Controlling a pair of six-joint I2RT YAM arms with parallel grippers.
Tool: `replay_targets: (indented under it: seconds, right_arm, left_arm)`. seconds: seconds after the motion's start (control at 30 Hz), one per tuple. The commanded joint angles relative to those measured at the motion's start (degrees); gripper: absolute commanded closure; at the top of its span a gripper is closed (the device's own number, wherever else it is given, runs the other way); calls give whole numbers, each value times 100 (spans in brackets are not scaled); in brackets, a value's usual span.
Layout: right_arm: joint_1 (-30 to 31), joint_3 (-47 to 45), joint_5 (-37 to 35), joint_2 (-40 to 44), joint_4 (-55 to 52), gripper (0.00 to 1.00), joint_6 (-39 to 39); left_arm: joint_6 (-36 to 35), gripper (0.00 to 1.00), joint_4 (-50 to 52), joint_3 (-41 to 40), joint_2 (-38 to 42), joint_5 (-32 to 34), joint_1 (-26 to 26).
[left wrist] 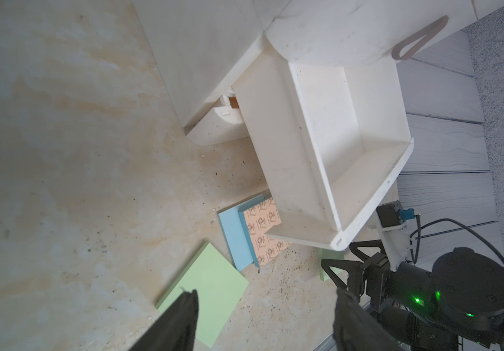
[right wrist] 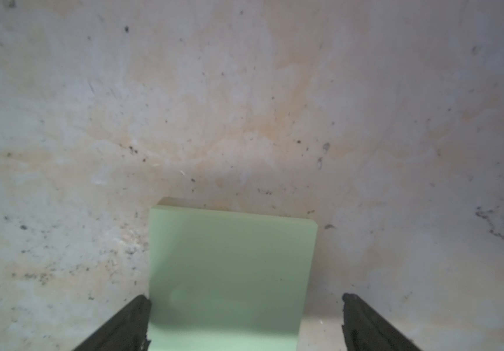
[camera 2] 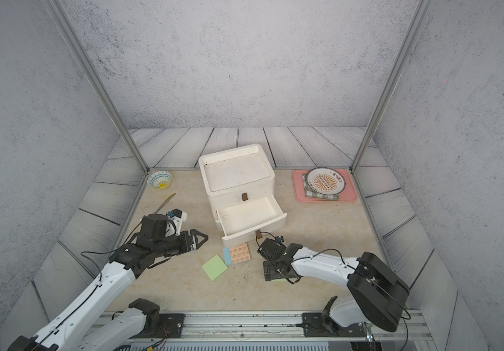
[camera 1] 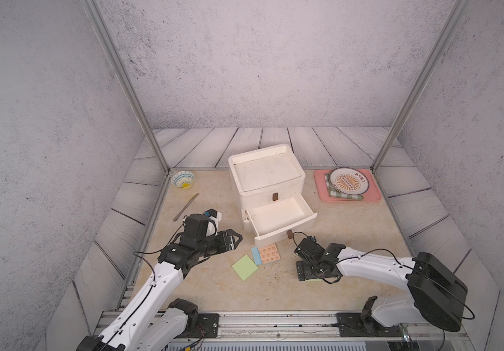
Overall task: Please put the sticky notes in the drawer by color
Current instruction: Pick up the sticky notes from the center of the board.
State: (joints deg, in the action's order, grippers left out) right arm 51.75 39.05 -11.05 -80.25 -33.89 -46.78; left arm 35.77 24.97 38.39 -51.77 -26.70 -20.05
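At the table's [camera 1: 351,237] far left corner sits a patterned bowl [camera 1: 183,179], with a knife [camera 1: 186,206] lying nearer along the left edge. At the far right corner a pink tray [camera 1: 376,194] carries a checked cloth [camera 1: 345,197] and a plate [camera 1: 349,181]. The drawer [camera 1: 270,190] cabinet stands mid-table toward the far edge. Its middle drawer [camera 1: 287,231] is pulled out and overhangs the far edge of an orange-patterned pad [camera 1: 270,253] of the sticky notes, partly covering it from above. A light blue pad [camera 1: 255,255] touches that pad's left side, and a pale green pad [camera 1: 244,266] lies just beside it, toward the near edge. The left tool [camera 1: 238,240] hovers left of these pads, jaws apart, holding nothing. The right tool [right wrist: 246,301] points down to their right, jaws spread wide astride a second green pad [right wrist: 229,267] lying flat on the table. One fingertip [right wrist: 143,304] appears to meet the pad's edge, the other stands clear, and no grip is made.
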Motion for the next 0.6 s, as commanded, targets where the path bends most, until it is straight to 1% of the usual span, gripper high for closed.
replay_targets:
  seconds: [0.0, 0.1, 0.3, 0.43, 0.57]
  right_arm:
    - [25, -105, 154, -258, 236, 1, -83]
    - [20, -137, 342, -385, 471, 1, -59]
    - [18, -253, 428, -607, 568, 6, -65]
    - [15, -574, 377, -248, 528, 12, -177]
    - [16, -805, 305, 186, 399, 13, -269]
  left_arm:
    - [-9, 26, -95, -34, -37, -100, -34]
    - [-19, 26, -49, -34, -35, -114, -42]
    - [-94, 26, 195, -20, 90, -18, -43]
    - [-49, 26, 100, -153, 143, 34, -50]
    - [18, 26, -152, -138, -93, -42, -49]
